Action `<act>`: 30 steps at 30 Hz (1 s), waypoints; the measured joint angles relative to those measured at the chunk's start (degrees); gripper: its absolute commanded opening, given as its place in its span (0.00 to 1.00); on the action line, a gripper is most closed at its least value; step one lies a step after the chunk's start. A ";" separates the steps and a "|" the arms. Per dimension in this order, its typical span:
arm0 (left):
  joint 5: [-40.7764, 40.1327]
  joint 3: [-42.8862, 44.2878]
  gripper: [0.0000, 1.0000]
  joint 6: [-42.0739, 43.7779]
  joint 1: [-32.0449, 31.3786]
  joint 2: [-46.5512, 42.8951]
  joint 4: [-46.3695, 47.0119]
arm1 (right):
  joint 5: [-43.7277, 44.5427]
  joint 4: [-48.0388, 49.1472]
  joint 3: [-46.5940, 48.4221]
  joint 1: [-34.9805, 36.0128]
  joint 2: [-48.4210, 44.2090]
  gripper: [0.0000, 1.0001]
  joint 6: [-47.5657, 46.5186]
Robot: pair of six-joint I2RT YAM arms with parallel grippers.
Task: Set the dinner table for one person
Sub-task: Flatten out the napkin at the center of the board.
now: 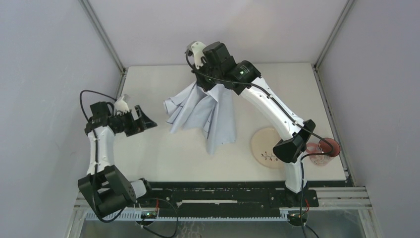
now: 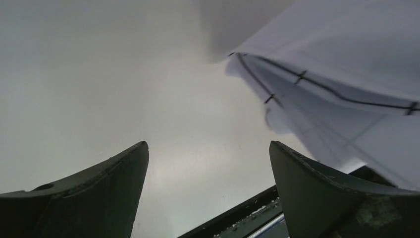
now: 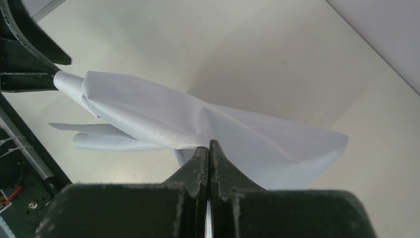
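My right gripper (image 1: pixel 208 85) is shut on a pale-blue cloth with black grid lines (image 1: pixel 203 111) and holds it up so that it hangs in folds over the middle of the cream-white dinner table (image 1: pixel 148 158). In the right wrist view the shut jaws (image 3: pixel 209 144) pinch the cloth (image 3: pixel 198 119) above the table (image 3: pixel 297 49). My left gripper (image 1: pixel 148 120) is open and empty, just left of the cloth's left edge. In the left wrist view (image 2: pixel 208 148) the cloth (image 2: pixel 337 74) hangs at the upper right, outside the fingers.
A cream round plate (image 1: pixel 265 144) lies on the table at the near right. A pink cup (image 1: pixel 324 151) stands right of it, by the table's right edge. A black rail (image 1: pixel 223 191) runs along the near edge. Walls close in the left, back and right.
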 measured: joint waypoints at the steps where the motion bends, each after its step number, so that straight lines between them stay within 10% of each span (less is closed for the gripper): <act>1: 0.83 0.85 0.96 -0.09 -2.03 -0.39 -0.17 | -0.20 -0.17 0.13 0.33 0.00 0.00 -0.02; 30: 10.08 8.00 0.98 -15.23 -13.86 -9.62 7.45 | 3.23 -0.17 0.13 -0.72 -0.42 0.00 -0.24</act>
